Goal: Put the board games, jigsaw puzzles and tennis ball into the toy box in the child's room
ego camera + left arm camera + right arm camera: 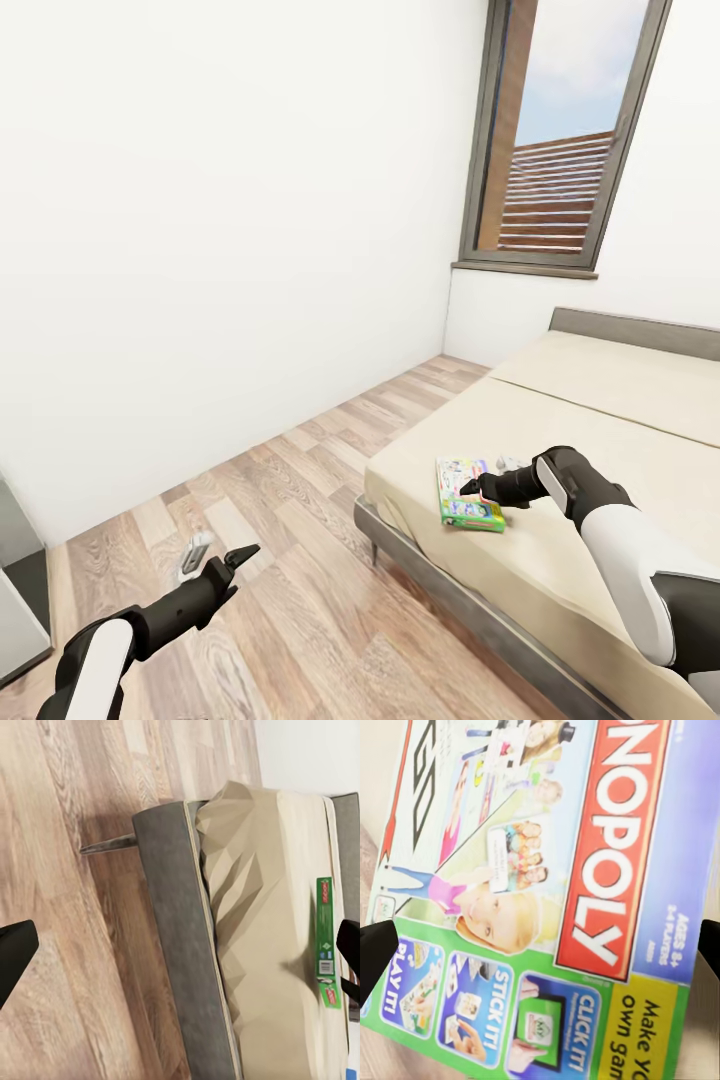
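Board game (468, 494) under outstretched right end effector (470, 488) on bed (560, 560).

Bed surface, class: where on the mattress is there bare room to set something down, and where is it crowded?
The bed is bare from the board game back to the headboard under the window, and along the near edge toward the camera. The crowded spot is the front corner, where the right gripper hovers over the game.

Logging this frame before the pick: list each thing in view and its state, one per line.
Board game: flat on the bed, near its edge, not gripped.
Right gripper: open, over the game.
Left gripper: open, empty, above the floor.
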Robot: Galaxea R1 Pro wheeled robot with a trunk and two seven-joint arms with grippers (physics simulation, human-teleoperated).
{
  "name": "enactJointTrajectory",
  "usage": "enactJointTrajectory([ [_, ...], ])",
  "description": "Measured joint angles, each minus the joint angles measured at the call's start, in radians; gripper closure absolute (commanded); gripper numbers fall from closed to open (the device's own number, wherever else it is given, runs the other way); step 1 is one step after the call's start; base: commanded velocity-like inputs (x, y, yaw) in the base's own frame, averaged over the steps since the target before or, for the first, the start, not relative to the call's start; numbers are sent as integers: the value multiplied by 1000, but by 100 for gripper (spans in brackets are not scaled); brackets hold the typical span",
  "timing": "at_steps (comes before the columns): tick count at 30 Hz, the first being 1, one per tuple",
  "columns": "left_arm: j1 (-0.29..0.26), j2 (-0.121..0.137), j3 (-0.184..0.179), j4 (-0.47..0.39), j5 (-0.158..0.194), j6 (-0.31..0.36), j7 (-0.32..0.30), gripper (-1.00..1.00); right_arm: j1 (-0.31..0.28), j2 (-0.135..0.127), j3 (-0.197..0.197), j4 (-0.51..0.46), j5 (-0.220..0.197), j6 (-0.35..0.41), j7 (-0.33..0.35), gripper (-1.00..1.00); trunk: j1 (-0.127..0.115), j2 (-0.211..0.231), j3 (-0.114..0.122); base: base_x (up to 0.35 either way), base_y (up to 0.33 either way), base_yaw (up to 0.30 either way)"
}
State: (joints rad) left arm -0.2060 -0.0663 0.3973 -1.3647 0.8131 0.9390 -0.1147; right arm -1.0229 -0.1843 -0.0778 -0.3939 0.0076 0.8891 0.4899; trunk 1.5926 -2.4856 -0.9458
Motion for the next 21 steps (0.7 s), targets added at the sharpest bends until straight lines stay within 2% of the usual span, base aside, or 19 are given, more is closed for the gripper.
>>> enactJointTrajectory([
  [4, 0, 0, 0, 1, -2, 0, 0, -100, 0, 0, 0, 0, 0, 0, 0, -100, 0, 0, 0, -23, 0, 187],
  [10, 0, 0, -2, 3, -2, -3, 0, -100, 0, -1, -1, -1, -1, 1, 0, -100, 0, 0, 0, -155, 0, 153],
  [21, 0, 0, -5, 4, -1, -4, 0, -100, 0, 0, -1, -1, -1, 1, 0, -100, 0, 0, 0, -76, 0, 45],
])
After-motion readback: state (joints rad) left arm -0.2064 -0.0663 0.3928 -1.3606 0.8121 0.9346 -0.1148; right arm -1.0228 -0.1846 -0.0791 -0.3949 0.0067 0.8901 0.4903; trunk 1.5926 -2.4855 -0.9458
